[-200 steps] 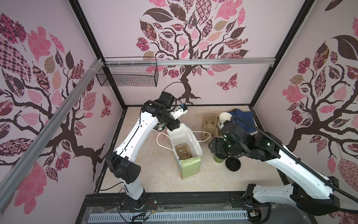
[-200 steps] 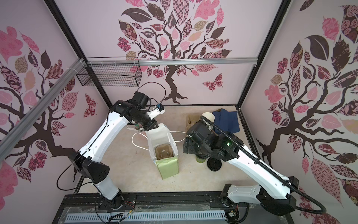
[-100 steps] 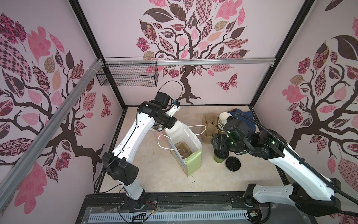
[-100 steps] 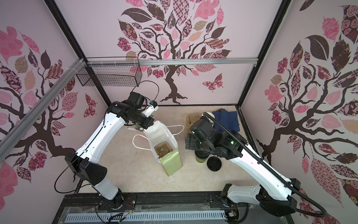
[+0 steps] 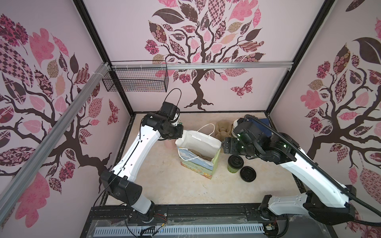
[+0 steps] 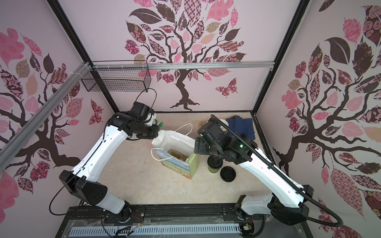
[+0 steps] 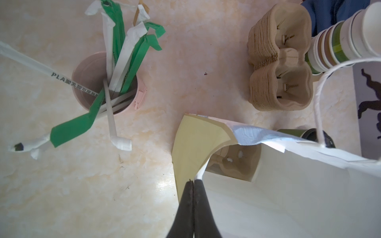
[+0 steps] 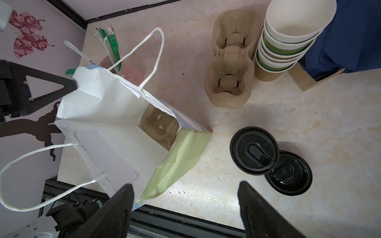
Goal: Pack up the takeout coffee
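Right wrist view showed the takeout coffee (image 8: pixel 254 151) upright on the surface (image 8: pixel 309 123) beside the paper bag (image 8: pixel 103 115). The right gripper (image 8: pixel 184 185) gaped nearby, and the left gripper (image 7: pixel 193 181) pinched the bag's rim. The cup was probably light and crushable, so hold its wall gently.

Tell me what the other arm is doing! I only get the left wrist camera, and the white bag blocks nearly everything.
Observer: The right gripper hovers open and empty, close to the paper bag, above the table.
Operator: Did it grab the coffee yet?
Observer: No. The takeout coffee stands upright on the table beside the bag, with its black lid fully on.
Operator: Is anything next to it?
Observer: A loose black lid lies flat right beside the coffee, on the side away from the bag.
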Robot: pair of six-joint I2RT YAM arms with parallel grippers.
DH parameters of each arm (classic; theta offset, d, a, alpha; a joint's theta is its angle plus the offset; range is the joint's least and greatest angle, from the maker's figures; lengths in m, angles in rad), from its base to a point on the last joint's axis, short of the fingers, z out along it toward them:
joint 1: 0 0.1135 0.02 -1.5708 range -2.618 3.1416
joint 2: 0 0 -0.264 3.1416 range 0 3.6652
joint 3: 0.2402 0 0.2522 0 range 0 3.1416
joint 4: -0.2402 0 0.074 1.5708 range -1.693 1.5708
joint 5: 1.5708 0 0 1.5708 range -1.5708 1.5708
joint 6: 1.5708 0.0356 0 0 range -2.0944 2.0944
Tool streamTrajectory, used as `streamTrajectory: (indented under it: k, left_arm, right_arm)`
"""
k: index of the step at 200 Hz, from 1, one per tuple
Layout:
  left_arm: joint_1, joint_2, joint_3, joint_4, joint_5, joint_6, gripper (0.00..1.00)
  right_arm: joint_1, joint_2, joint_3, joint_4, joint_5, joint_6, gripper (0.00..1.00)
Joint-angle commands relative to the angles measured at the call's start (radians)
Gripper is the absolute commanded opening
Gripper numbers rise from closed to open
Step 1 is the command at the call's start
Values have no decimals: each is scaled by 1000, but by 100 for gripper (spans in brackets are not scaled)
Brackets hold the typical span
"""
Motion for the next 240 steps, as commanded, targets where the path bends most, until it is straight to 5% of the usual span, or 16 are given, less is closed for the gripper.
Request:
streamTrajectory:
  k: [1, 240]
  left_arm:
    - [2, -61, -42, -23, -8, -126, 0]
    - [14, -189, -153, -64, -105, -306, 5]
  right_arm:
    - [-6, 15, 38, -8, 22, -10, 82]
    - [-14, 49, 68, -37, -1, -11, 82]
